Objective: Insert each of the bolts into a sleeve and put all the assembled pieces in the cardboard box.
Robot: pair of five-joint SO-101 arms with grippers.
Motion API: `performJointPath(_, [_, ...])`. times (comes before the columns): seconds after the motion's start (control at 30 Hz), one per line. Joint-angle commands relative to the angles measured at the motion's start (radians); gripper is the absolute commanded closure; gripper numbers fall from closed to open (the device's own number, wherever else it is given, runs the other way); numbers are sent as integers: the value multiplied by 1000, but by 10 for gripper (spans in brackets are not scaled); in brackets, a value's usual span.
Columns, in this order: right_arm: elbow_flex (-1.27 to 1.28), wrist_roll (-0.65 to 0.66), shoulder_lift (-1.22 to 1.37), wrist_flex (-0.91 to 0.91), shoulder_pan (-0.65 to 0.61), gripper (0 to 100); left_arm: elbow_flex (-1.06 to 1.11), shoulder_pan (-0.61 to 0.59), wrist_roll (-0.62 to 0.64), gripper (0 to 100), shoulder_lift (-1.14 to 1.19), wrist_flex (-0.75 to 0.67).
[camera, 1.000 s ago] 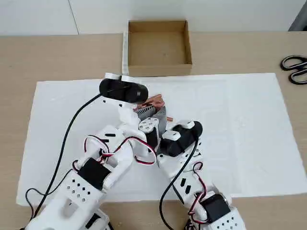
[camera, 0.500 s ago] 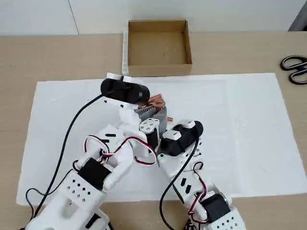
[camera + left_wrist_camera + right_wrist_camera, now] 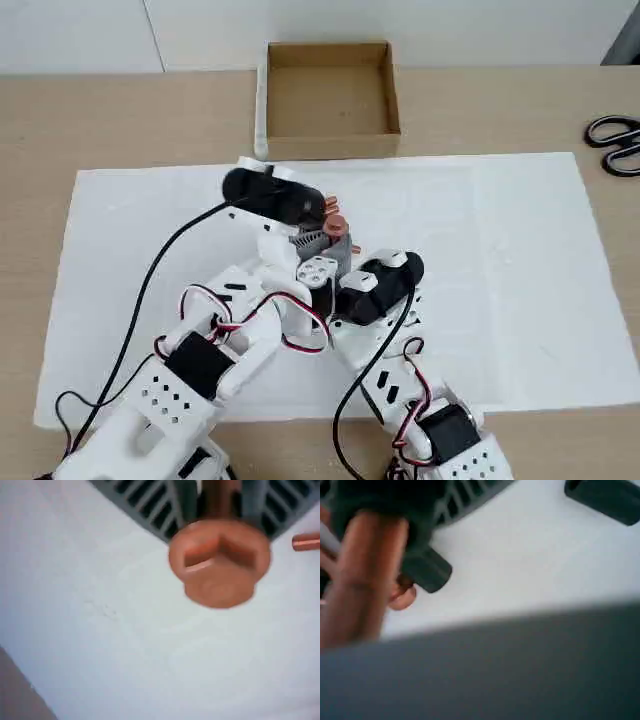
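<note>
My left gripper (image 3: pixel 328 226) hangs over the middle of the white sheet, shut on a copper bolt (image 3: pixel 335 218). In the left wrist view the bolt's hex head (image 3: pixel 220 562) faces the camera, its shaft clamped between the ribbed grey fingers (image 3: pixel 145 505). My right arm (image 3: pixel 385 285) sits just in front and to the right of it. In the right wrist view a copper shaft (image 3: pixel 365 580) runs into a dark mass, and a dark sleeve (image 3: pixel 427 570) lies on the sheet beside it. A second dark sleeve (image 3: pixel 607 497) lies farther off. The cardboard box (image 3: pixel 330 147) stands open at the back.
A white sheet (image 3: pixel 520 270) covers the middle of the wooden table. Scissors (image 3: pixel 615 145) lie at the far right edge. Another copper piece (image 3: pixel 306 542) lies on the sheet near the held bolt. The two arms crowd together at the sheet's centre.
My left arm has swung a little to the right and toward the right arm, carrying the bolt with it. The right arm has stayed put.
</note>
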Motion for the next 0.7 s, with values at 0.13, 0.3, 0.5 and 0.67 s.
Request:
performJointPath(0.13, [-9,-9,-19,1,13,995,-10,15,-17,994,-28,12])
performJointPath(0.3, [-9,-9,-19,1,13,995,-10,15,-17,994,-28,32])
performJointPath(0.5, [-9,-9,-19,1,13,995,-12,15,-17,994,-28,75])
performJointPath(0.67, [-9,-9,-19,1,13,995,-12,15,-17,994,-28,77])
